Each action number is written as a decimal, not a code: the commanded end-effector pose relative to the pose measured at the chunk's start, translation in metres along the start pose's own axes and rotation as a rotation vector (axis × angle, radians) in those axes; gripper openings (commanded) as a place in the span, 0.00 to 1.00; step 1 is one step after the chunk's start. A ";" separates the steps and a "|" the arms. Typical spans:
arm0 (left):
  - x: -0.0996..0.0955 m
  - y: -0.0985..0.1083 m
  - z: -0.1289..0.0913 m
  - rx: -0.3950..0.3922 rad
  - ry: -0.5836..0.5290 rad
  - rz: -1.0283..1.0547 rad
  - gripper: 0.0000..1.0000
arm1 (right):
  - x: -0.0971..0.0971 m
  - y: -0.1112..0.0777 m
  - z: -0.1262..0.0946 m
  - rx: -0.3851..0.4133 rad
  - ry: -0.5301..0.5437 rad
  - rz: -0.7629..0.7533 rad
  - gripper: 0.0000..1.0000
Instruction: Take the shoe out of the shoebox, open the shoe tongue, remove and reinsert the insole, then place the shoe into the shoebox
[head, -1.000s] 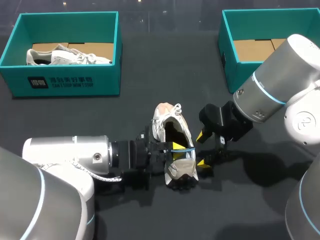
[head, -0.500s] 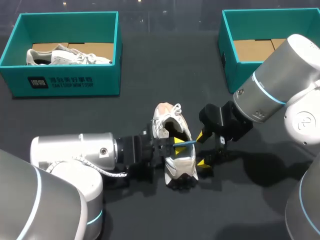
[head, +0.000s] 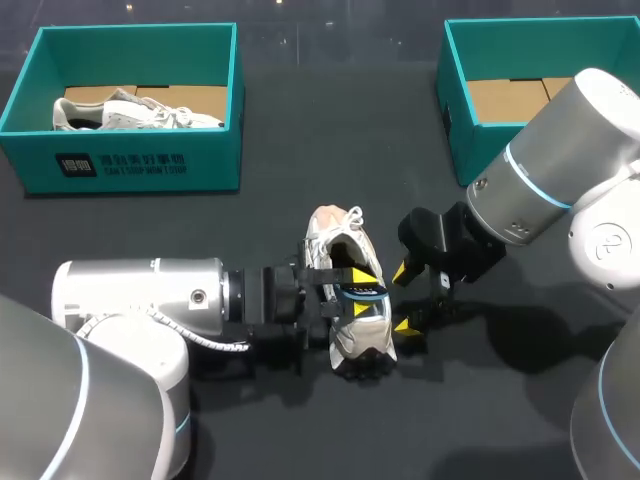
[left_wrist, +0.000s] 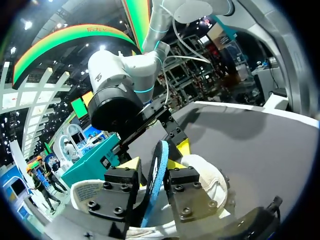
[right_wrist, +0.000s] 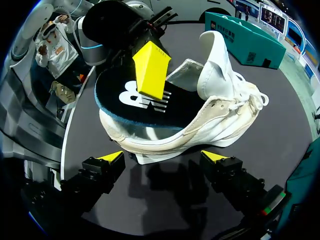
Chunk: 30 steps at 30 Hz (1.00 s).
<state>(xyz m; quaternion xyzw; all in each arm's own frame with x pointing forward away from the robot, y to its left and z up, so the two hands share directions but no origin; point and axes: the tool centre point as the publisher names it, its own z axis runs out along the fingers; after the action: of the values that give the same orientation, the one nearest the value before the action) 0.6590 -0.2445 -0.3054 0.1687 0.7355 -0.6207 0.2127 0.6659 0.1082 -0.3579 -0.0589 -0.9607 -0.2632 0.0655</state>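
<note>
The dark, blue-edged foam insole (right_wrist: 125, 107) is being pinched by the left gripper (head: 358, 292) above the white mesh shoe (right_wrist: 220, 115), seemingly for reinsertion, while the right gripper (head: 402, 298) is being held wide open and empty at the shoe's three o'clock.

White shoe (head: 338, 240) sole-down, black blue-edged insole (head: 366, 292) partly out at heel

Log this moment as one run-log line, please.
left hand: shut on insole, at shoe opening | right hand: open, beside shoe | shoe: on table
</note>
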 end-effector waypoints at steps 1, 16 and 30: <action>0.006 -0.004 -0.005 -0.018 -0.002 0.022 0.00 | 0.001 0.001 0.001 0.003 -0.003 0.001 1.00; -0.001 0.049 0.008 -0.145 -0.046 0.076 0.00 | 0.001 0.001 0.001 0.003 -0.003 0.001 1.00; -0.004 0.014 -0.007 -0.111 -0.009 -0.016 0.36 | 0.001 0.001 0.001 0.003 -0.003 0.001 1.00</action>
<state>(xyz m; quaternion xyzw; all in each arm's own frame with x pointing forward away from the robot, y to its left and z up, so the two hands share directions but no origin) 0.6758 -0.2444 -0.3236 0.1463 0.7663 -0.5847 0.2226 0.6659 0.1082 -0.3579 -0.0589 -0.9607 -0.2632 0.0655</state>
